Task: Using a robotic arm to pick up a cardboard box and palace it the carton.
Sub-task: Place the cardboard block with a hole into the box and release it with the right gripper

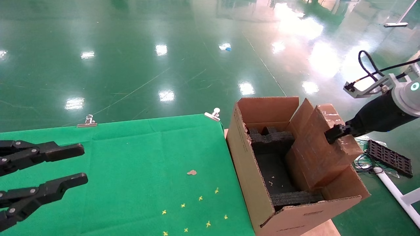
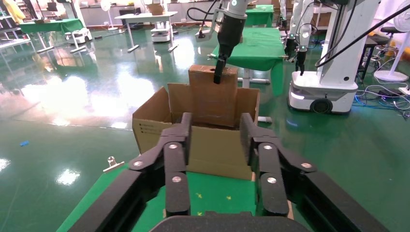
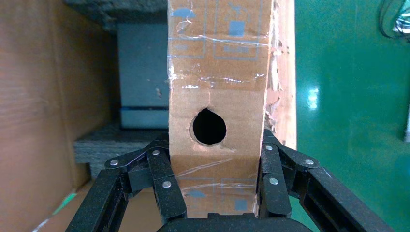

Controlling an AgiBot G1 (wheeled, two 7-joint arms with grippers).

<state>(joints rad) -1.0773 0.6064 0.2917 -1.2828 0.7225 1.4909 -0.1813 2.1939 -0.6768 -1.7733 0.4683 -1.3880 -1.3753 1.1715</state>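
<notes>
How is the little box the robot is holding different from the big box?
The cardboard box is slim and closed; the carton is much bigger and open, with its flaps raised. The cardboard box stands on end, partly lowered into the carton and clamped by the right gripper; the carton sits beside the green table. The carton holds black foam; the cardboard box has a round hole. Both are brown cardboard.

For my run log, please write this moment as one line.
right tool: shut on small box | small box: upright, partly inside carton | left tool: open, idle over green table
</notes>
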